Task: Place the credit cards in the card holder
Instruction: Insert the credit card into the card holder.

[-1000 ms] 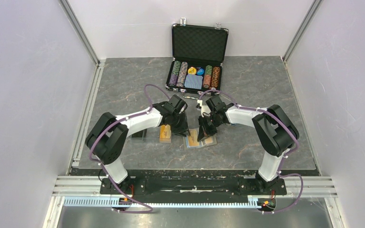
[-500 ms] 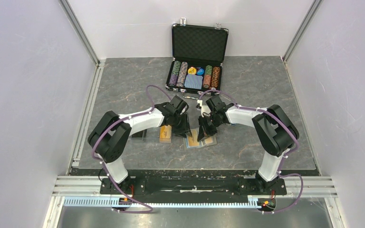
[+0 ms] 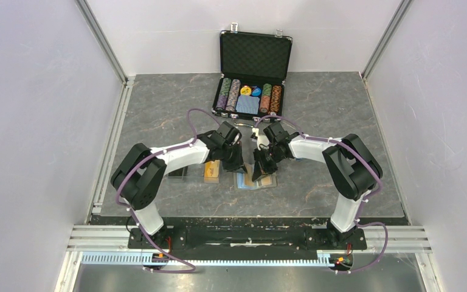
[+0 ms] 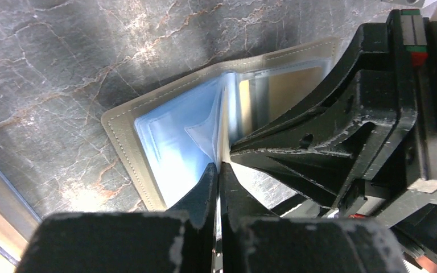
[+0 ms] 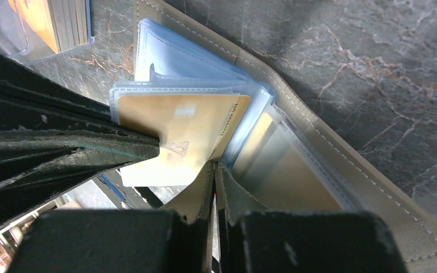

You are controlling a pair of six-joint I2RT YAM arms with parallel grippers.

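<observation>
The khaki card holder (image 3: 267,183) lies open on the table, its light blue lining (image 4: 170,136) up. My left gripper (image 3: 241,168) is shut on an orange credit card (image 5: 185,128), seen edge-on in the left wrist view (image 4: 218,170). The card sits partly inside a clear sleeve of the holder. My right gripper (image 3: 259,172) is shut on the edge of a neighbouring clear sleeve (image 5: 214,170) and holds it up. A stack of orange cards (image 3: 211,171) lies left of the holder. Black cards (image 3: 177,174) lie further left.
An open black poker chip case (image 3: 252,79) with chips and a blue deck stands at the back middle. The two grippers almost touch over the holder. The orange stack (image 5: 51,23) is close to the holder's left edge.
The left gripper has edged slightly right, toward the holder, with the card. The right gripper has stayed in place.
</observation>
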